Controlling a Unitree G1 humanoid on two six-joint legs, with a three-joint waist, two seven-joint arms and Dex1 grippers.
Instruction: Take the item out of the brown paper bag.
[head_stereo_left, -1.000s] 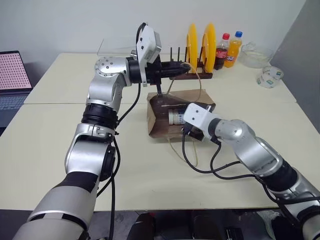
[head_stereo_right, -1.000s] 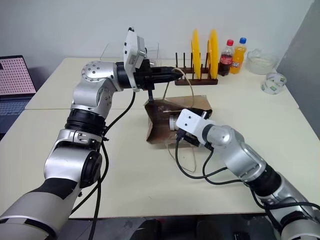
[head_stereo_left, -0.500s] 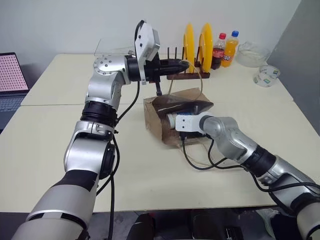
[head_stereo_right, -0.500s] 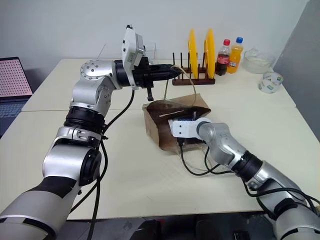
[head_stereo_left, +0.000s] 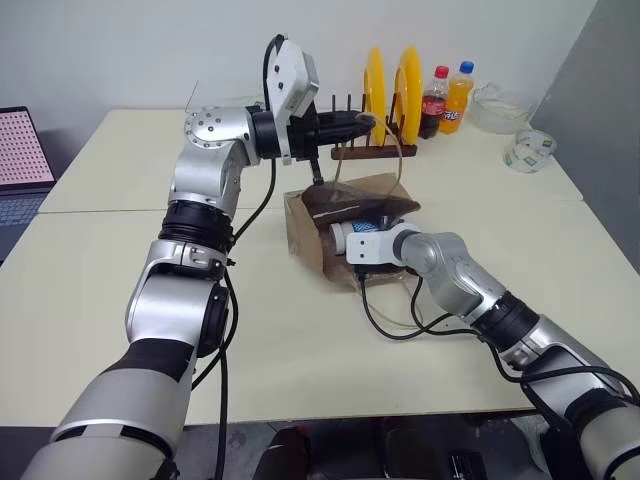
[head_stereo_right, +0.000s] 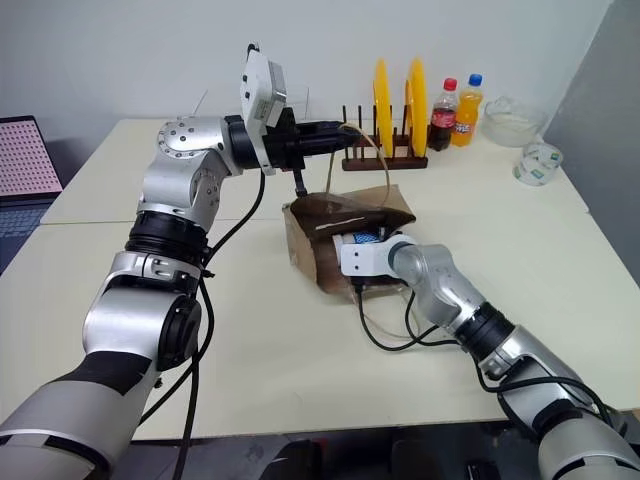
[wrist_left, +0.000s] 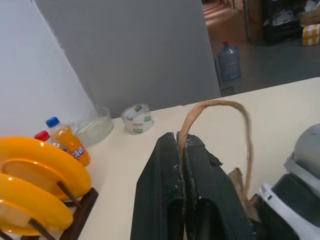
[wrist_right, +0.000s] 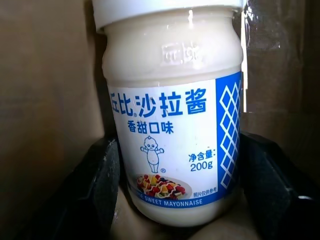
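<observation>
Table: the wide cream tabletop carries everything – the bag sits mid-table, the dish rack and soda bottles well behind it.
Bag: the kraft-brown paper shopping bag lies on its side with its mouth toward my right arm; compared with a second ago it sits more squarely open to me.
Left gripper: my left gripper has its two black fingers pressed together on the bag's thin pale cord handle, holding it up above the bag – it has not moved over the last second.
Right gripper: my right gripper has gone from the bag's mouth into the bag, and its fingers have narrowed; they stand apart on either side of the bottle, clamped against its sides.
Item: the small white cylindrical bottle with a blue-printed label and white cap is inside the bag, between my right fingers.
Meaning: the reach looks done; I judge drawing the bottle out comes next.
</observation>
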